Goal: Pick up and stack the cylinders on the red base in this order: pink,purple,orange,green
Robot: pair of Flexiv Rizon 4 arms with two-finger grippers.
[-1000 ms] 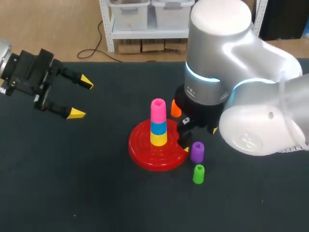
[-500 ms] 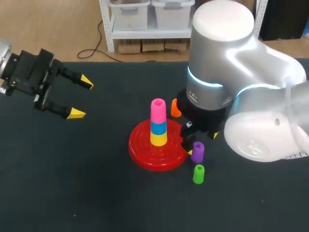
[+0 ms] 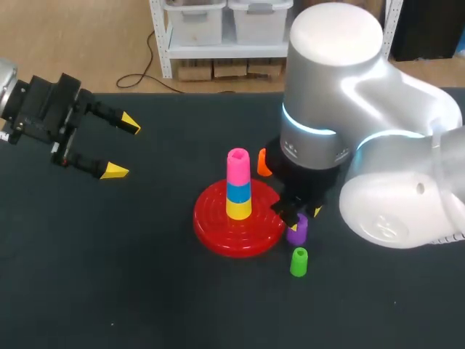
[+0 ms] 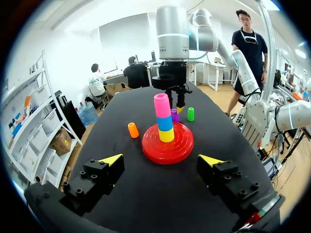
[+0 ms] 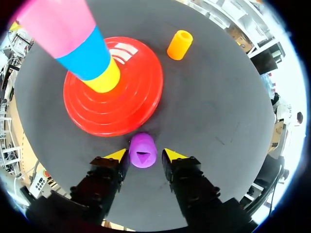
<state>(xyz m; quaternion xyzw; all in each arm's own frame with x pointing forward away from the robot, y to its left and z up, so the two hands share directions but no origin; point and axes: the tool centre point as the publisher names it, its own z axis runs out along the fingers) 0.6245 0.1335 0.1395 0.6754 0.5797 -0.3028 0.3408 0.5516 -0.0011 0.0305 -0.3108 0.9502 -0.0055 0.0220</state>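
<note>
Right now the right gripper (image 5: 145, 155) is low over the table (image 3: 145, 291), straddling the purple cylinder (image 5: 142, 151). Its fingers are spread: one looks to be against the cylinder and the other shows a sliver of gap, so it isn't clamped (the right wrist view is clearest here). The purple cylinder stands upright just beside the rim of the red base (image 3: 218, 233). The green cylinder (image 3: 298, 262) is near it, further out from the base. The orange cylinder (image 3: 264, 163) stands on the far side of the base, partly hidden by the right arm. On the base the stack reads yellow (image 3: 238, 209), blue (image 3: 238, 191), then the pink cylinder (image 3: 237, 167) on top. The left gripper (image 3: 122, 147) hangs wide open and empty, well apart from everything.
</note>
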